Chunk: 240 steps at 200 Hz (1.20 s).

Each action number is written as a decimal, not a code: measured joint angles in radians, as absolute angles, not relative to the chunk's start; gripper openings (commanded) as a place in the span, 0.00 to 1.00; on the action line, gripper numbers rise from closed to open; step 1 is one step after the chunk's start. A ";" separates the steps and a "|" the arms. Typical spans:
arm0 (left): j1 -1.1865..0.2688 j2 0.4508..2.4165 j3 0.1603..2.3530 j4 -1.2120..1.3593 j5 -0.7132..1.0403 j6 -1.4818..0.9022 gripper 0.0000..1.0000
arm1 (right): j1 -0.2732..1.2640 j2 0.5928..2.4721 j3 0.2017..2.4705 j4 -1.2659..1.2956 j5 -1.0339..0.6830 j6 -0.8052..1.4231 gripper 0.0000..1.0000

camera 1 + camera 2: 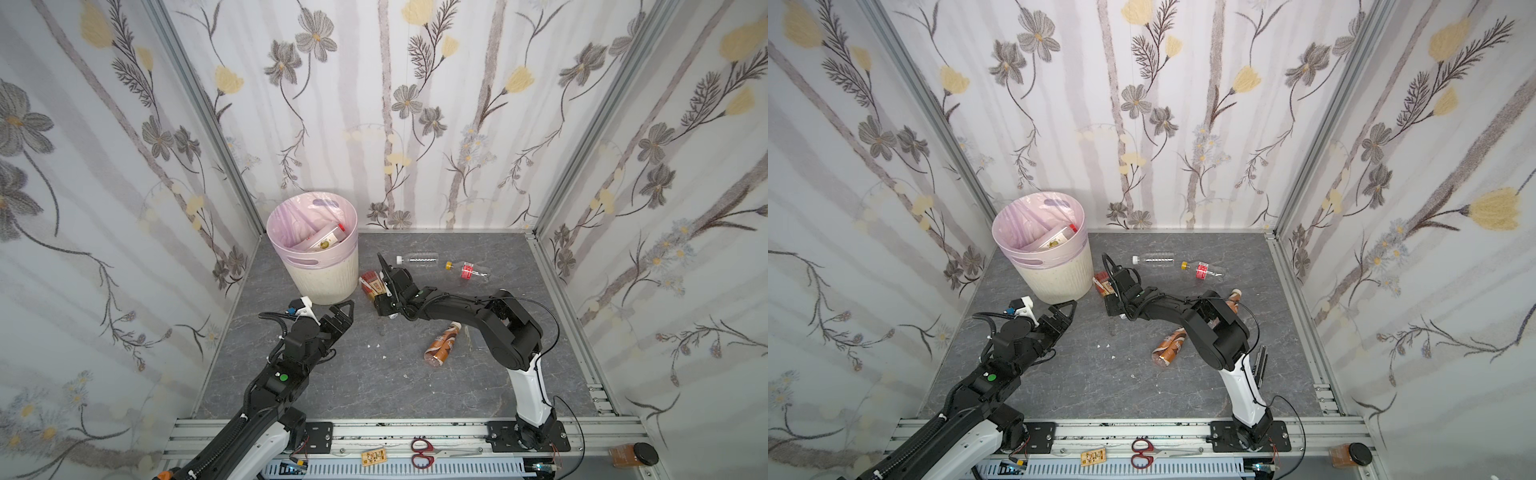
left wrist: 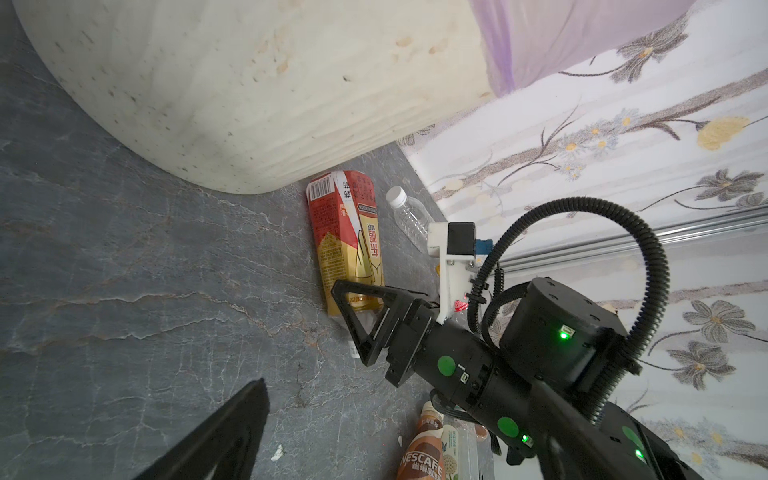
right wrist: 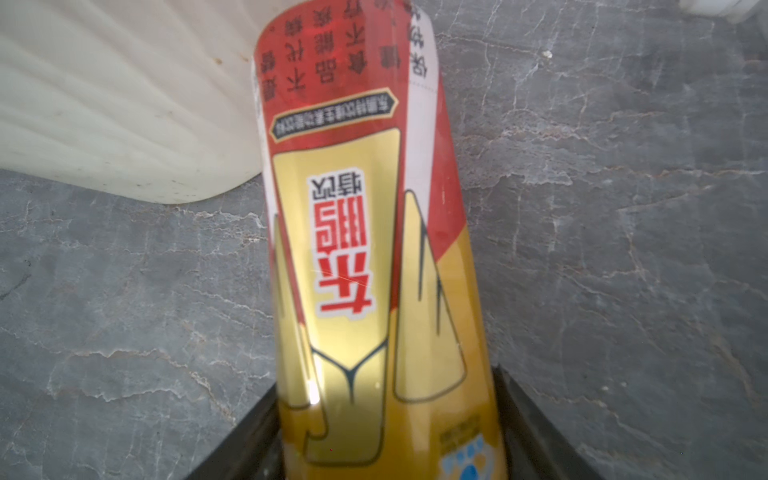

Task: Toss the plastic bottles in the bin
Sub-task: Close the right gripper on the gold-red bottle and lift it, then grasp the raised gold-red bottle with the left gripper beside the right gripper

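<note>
Enclosure: grey marbled tabletop (image 1: 374,386), closed on three sides by floral-papered walls (image 1: 415,104).

Right gripper (image 3: 386,378): low over the tabletop, towards the back-left. Its jaws are drawn in against both sides of the red-and-gold bottle (image 3: 365,249), at the neck end. That bottle lies flat on the tabletop, with its base end just beside the foot of the bin (image 1: 320,282). Contact between the two cannot be confirmed.

Bin: upright in the back-left corner of the tabletop, with a pink liner (image 1: 291,216) folded over the rim. Inside, a red-capped bottle (image 1: 328,237) leans against the wall.

Left gripper (image 1: 340,318): jaws wide apart with nothing between them, held above the tabletop just in front of the bin, near the left edge.

Other bottles lying on the tabletop:
- The white-capped clear bottle (image 1: 417,258) is near the back edge.
- The yellow-capped bottle (image 1: 467,270), with a red label, lies just to its right.
- The brown Nescafé bottle (image 1: 442,345) is right of centre, beside the right arm.

Front rail: red-handled scissors (image 1: 422,453), off the tabletop.
</note>
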<state>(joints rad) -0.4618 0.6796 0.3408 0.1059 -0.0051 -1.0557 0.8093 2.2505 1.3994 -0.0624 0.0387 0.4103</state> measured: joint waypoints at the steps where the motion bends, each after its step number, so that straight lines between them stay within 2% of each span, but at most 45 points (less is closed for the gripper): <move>1: -0.462 0.682 0.341 0.107 -0.005 -1.056 1.00 | 0.809 2.249 1.397 -0.062 0.038 0.410 0.64; 95: -0.513 0.878 0.380 0.183 0.051 -1.053 1.00 | 0.808 1.993 1.160 -0.023 0.029 0.399 0.64; 160: -0.586 1.102 0.560 0.236 0.052 -0.954 1.00 | 0.805 1.784 0.998 0.005 0.026 0.371 0.64; 240: -0.599 1.281 0.706 0.275 0.044 -0.893 1.00 | 0.802 1.599 0.888 0.034 -0.001 0.339 0.64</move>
<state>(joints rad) -0.5995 1.2808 0.7063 0.2752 0.0437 -0.8932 0.8017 1.5990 0.8879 0.0338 -0.0006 0.3386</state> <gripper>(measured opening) 0.997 0.645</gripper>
